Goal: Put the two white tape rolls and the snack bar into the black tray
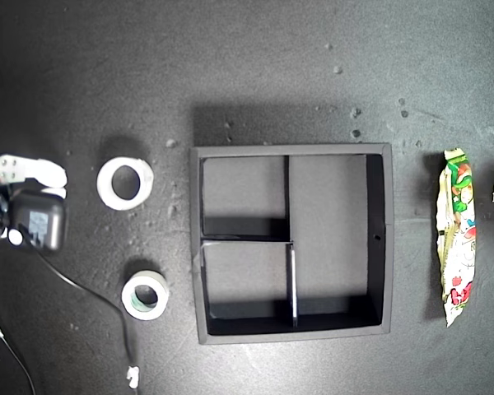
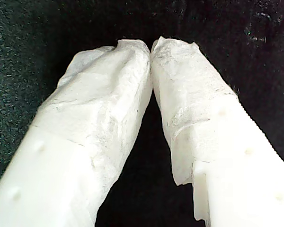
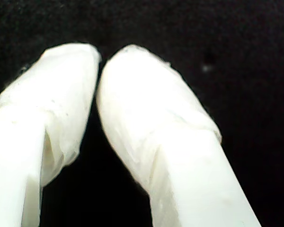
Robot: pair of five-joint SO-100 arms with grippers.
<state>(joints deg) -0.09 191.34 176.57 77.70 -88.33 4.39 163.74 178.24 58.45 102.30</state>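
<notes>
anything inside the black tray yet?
No. All three compartments of the black tray show bare floor. Both white tape rolls lie outside at the exterior view's left, the snack bar at its right. Wall shadows hide little.

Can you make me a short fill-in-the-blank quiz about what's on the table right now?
1. The black tray is divided into ____ compartments.
2. All of the tray's compartments are ____.
3. The snack bar lies outside the tray, toward the exterior view's ____.
4. The tips of my first claw are ____, with nothing between them.

Missing words: three; empty; right; together
</notes>
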